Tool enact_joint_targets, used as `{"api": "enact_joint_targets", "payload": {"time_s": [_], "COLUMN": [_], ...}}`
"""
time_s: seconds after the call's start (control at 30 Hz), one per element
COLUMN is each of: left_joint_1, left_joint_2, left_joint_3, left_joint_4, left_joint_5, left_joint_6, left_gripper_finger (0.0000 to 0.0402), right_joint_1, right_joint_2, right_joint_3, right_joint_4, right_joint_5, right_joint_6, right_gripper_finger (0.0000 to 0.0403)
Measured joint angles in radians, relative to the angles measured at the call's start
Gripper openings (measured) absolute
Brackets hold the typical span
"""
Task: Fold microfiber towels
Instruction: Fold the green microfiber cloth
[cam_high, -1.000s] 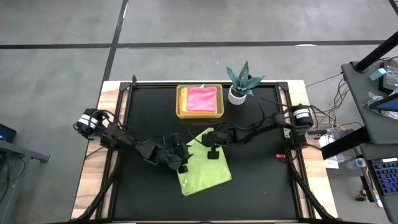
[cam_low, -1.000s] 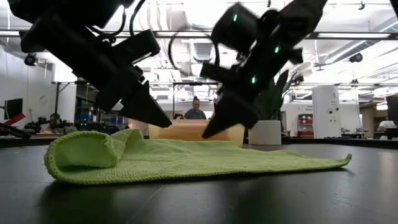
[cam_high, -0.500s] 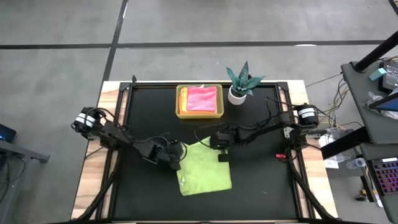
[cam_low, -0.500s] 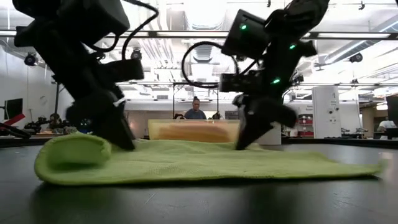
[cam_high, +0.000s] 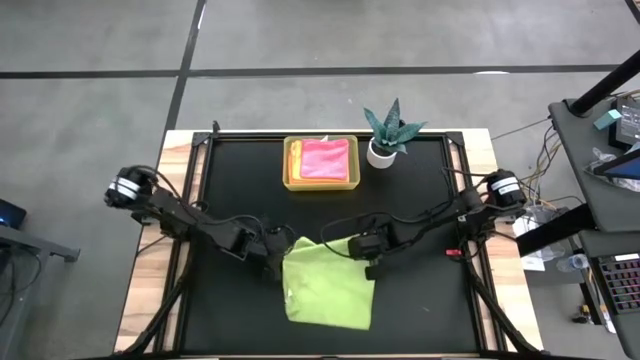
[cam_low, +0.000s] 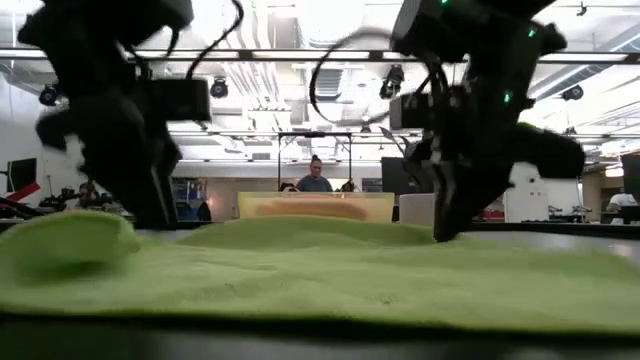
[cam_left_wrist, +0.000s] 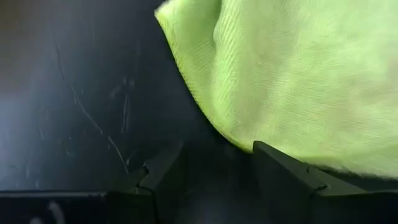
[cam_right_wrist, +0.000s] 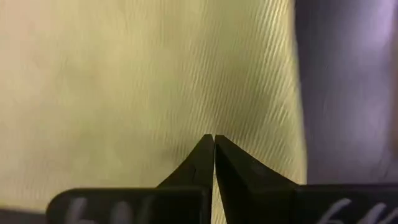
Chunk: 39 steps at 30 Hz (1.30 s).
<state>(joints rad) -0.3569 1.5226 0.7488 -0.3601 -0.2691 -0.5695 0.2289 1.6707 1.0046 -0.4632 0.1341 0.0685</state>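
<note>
A lime green microfiber towel (cam_high: 328, 288) lies spread flat near the table's front middle, with a rolled hump (cam_low: 60, 240) along its left edge. My left gripper (cam_left_wrist: 214, 155) stands open at that left edge (cam_high: 284, 268), with bare table between its fingers. My right gripper (cam_right_wrist: 214, 138) is shut, its tips down on the towel's far right corner (cam_high: 366, 262). A pink towel (cam_high: 325, 158) lies on top of an orange-yellow one in the yellow tray (cam_high: 290, 165) at the back. My left gripper has one finger (cam_left_wrist: 273, 163) right at the towel's left edge (cam_left_wrist: 239, 140); I cannot tell whether it touches. My right gripper sets its shut fingertips (cam_right_wrist: 208, 149) on the towel's upper face near the far right corner (cam_right_wrist: 249, 124), slanting down from the far right. The towel lies flat on the table under them.
The yellow tray stands at the far middle, and a teal spiky plant in a white pot (cam_high: 385, 135) is beside it on the right. Black table (cam_high: 430, 300) lies bare to the right and left (cam_high: 225, 300) of the towel. A person shows far behind the table (cam_low: 315, 178).
Both grippers have tipped further downward. The right one has gone toward the near right, the left one a little toward the left edge. The green towel has slid toward the near edge and turned, so that its sides now lie nearly square with the table.
</note>
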Motion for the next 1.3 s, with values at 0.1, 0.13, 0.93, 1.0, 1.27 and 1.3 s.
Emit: {"api": "enact_joint_targets", "payload": {"time_s": [0.1, 0.13, 0.93, 1.0, 1.27, 1.3], "left_joint_1": [0.001, 0.002, 0.128, 0.128, 0.103, 0.09], "left_joint_2": [-0.048, -0.062, 0.126, 0.126, 0.081, 0.07], "left_joint_3": [0.002, 0.0, -0.077, -0.075, -0.072, -0.072], "left_joint_4": [0.009, 0.011, 0.518, 0.518, 0.517, 0.517], "left_joint_5": [-0.009, -0.029, -0.05, -0.05, -0.192, -0.214], "left_joint_6": [0.033, 0.047, 0.131, 0.138, 0.204, 0.238], "left_gripper_finger": [0.0175, 0.0175, 0.014, 0.0107, 0.0005, 0.0003], "right_joint_1": [0.004, 0.004, 0.007, 0.007, 0.007, 0.007], "right_joint_2": [-0.04, -0.047, -0.023, -0.023, -0.023, -0.023], "right_joint_3": [0.001, 0.002, 0.0, 0.0, -0.002, -0.002], "right_joint_4": [0.037, 0.061, 0.188, 0.193, 0.214, 0.215], "right_joint_5": [0.006, 0.011, 0.05, 0.05, 0.051, 0.051], "right_joint_6": [0.003, 0.01, -0.016, -0.017, -0.037, -0.038], "right_gripper_finger": [0.0008, 0.0008, 0.0008, 0.0008, 0.0008, 0.0008]}}
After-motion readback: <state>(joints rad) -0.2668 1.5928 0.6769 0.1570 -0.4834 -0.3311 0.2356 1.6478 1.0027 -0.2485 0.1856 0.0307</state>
